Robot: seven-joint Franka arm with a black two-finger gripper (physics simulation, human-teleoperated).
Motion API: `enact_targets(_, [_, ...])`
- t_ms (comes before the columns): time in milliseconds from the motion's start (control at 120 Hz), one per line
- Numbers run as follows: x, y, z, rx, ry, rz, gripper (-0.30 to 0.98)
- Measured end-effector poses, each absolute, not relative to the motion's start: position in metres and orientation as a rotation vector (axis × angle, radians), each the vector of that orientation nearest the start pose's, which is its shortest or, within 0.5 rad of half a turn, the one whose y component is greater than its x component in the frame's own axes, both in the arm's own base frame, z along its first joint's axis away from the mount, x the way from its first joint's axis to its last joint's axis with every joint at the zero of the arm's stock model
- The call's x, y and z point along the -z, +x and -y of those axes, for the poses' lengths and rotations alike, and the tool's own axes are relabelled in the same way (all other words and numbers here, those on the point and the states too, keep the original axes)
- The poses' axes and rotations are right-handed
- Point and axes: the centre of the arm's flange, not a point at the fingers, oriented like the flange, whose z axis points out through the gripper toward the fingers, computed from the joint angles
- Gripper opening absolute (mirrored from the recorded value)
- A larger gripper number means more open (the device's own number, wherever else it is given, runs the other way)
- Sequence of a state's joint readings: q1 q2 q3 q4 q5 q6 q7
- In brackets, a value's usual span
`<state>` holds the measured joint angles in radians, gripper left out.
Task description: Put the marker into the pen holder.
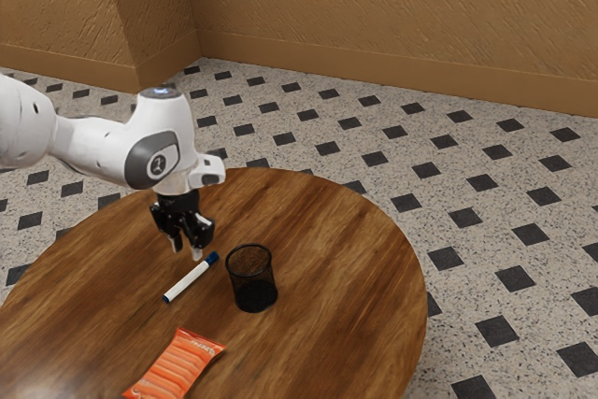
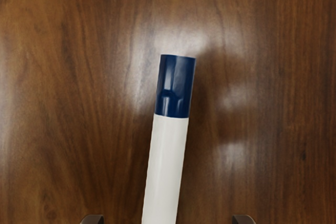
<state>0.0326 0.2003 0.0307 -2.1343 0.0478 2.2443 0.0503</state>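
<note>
My black gripper [image 1: 187, 253] is low above the round table, with its two fingertips apart and the marker [image 1: 190, 280] lying just beneath and beside them. The marker is white with a dark blue cap and rests flat on the wood. In the wrist view, the fingertips of the gripper [image 2: 168, 220] stand wide apart on either side of the white body of the marker [image 2: 166, 171]. The black mesh pen holder [image 1: 264, 271] stands upright close to the capped end, on the side toward the exterior view's right.
An orange packet [image 1: 177, 365] lies on the round wooden table [image 1: 336, 231], nearer the exterior camera than the marker. The table's curved edge runs beyond the pen holder, with tiled floor around it.
</note>
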Motion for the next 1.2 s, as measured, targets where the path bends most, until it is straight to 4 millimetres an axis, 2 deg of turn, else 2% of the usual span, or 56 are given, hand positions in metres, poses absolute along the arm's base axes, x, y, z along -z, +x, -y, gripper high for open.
enact_targets(158, [-0.286,0.571,-0.035,-0.138,-3.099,-0.032,0.26])
enact_targets(425, [-0.261,0.581,-0.032,-0.147,-3.099,-0.043,0.25])
enact_targets(792, [-0.248,0.582,-0.034,-0.159,-3.099,-0.047,0.23])
enact_targets(1075, [-0.247,0.582,-0.035,-0.159,-3.096,-0.049,-0.01])
enact_targets(1133, [-0.253,0.582,-0.036,-0.143,-3.095,-0.049,-0.04])
enact_targets(1200, [-0.274,0.583,-0.037,-0.092,-3.094,-0.049,-0.06])
